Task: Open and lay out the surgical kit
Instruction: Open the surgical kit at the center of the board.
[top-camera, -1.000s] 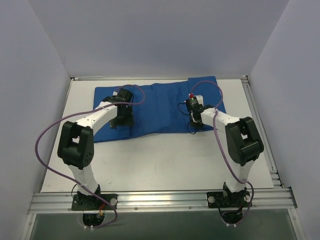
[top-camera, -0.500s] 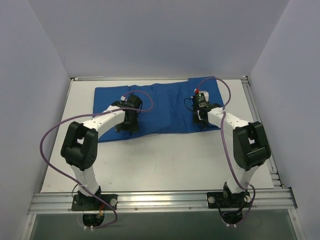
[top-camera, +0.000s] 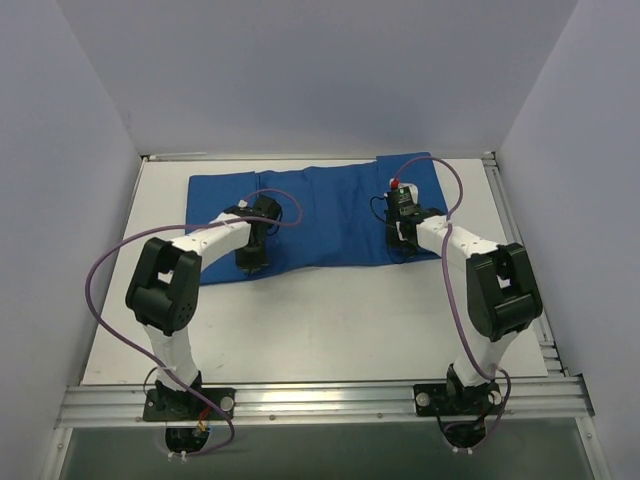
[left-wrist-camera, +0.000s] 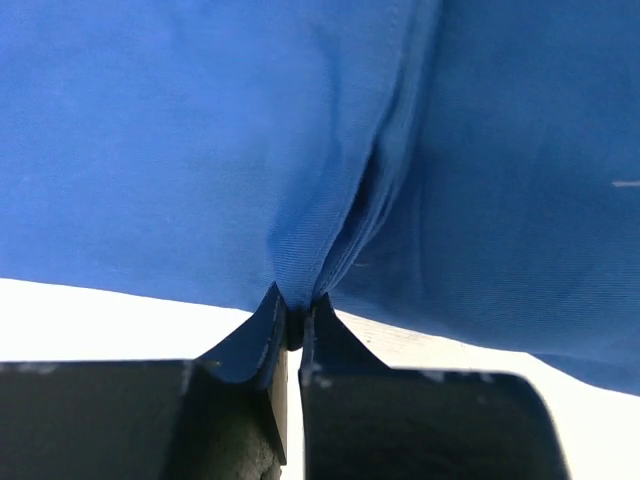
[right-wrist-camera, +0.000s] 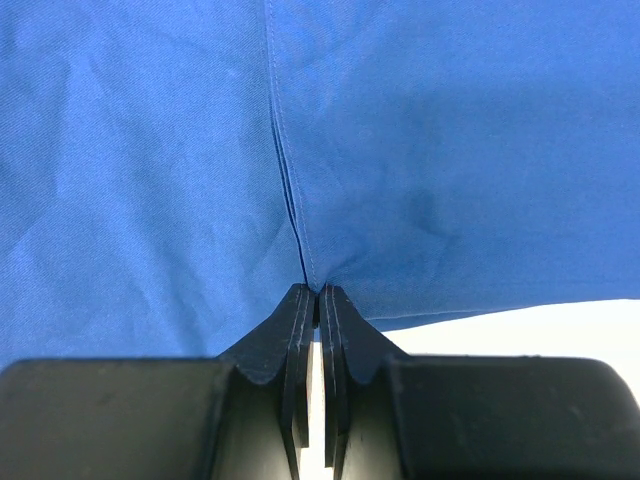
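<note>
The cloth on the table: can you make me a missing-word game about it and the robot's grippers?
The cloth is coloured ____.
It lies on a ____ table.
The left gripper and the right gripper are each shut on its near edge, so ____ grippers hold it.
Missing words: blue, white, two.

Bright, even, diffuse light with faint soft shadows; both wrist close-ups show the cloth (left-wrist-camera: 180, 140) weave sharply.

No writing, label or number is legible anywhere, including on the blue cloth wrap (top-camera: 320, 210).
</note>
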